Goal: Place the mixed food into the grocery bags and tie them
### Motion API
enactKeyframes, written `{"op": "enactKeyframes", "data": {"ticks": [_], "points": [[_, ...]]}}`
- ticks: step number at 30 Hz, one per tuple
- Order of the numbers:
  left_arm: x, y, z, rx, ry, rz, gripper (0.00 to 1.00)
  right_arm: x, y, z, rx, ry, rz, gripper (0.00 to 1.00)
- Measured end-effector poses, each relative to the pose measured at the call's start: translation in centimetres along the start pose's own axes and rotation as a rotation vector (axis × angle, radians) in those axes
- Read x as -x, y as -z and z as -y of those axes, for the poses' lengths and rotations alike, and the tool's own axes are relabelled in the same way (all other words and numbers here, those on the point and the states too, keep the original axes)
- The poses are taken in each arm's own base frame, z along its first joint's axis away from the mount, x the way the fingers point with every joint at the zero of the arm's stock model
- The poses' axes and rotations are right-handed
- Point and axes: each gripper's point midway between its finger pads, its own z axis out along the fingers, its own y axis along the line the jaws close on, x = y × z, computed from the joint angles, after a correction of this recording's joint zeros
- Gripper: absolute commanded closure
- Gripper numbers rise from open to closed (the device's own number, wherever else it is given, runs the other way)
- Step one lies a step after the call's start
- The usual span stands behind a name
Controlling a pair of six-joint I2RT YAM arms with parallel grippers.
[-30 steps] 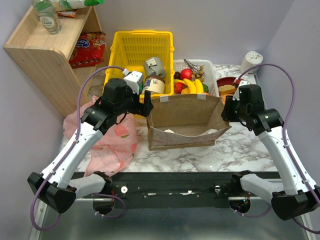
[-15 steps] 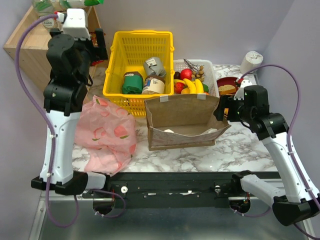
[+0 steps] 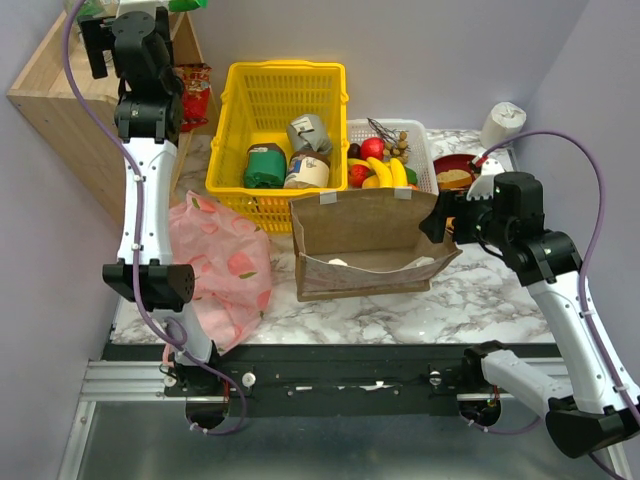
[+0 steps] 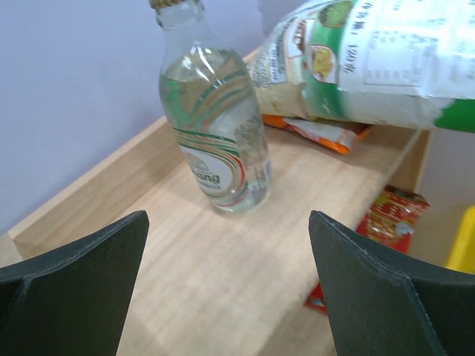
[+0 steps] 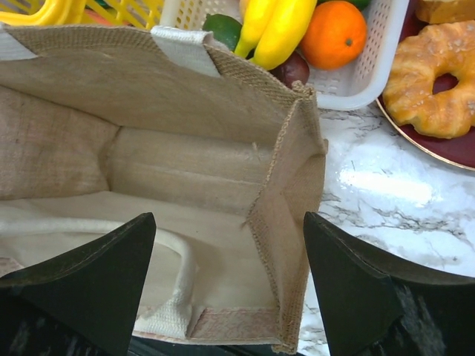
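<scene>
A green and white crisp packet (image 4: 371, 59) lies on top of the wooden shelf (image 3: 70, 95). My left gripper (image 4: 226, 222) is open and empty, raised high over that shelf top (image 3: 95, 45), facing the glass bottle. Yellow bananas (image 5: 274, 30) and a round orange fruit (image 5: 335, 33) lie in a white basket (image 3: 420, 140) behind the brown bag (image 3: 370, 245). The bag stands open. My right gripper (image 5: 230, 219) is open and empty, over the bag's right end (image 3: 440, 222). The pink plastic bag (image 3: 225, 270) lies crumpled at the left.
A glass bottle (image 4: 215, 141) stands on the shelf top beside the packet. Red snack packets (image 3: 185, 90) lie on the lower shelf. A yellow basket (image 3: 285, 80) holds tins and jars. A plate with a doughnut (image 5: 438, 81) and a paper roll (image 3: 500, 120) are at the right.
My left arm has swung up and left, from over the yellow basket's front to the shelf top. My right gripper has shifted slightly left towards the brown bag's right edge.
</scene>
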Motion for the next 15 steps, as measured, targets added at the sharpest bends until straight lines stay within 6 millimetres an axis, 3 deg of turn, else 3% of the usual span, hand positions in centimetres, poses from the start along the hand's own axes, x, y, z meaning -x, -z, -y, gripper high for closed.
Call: {"op": "enactKeyframes", "data": {"ticks": [9, 15], "points": [[0.5, -3.7, -3.5, 0.131, 0.018, 0.055, 0.01, 1.0, 1.0, -1.0, 0.038, -0.003, 0.031, 0.11], [-0.4, -5.1, -3.1, 0.116, 0.022, 0.055, 0.01, 1.3, 1.6, -1.5, 0.063, -0.009, 0.050, 0.10]]}}
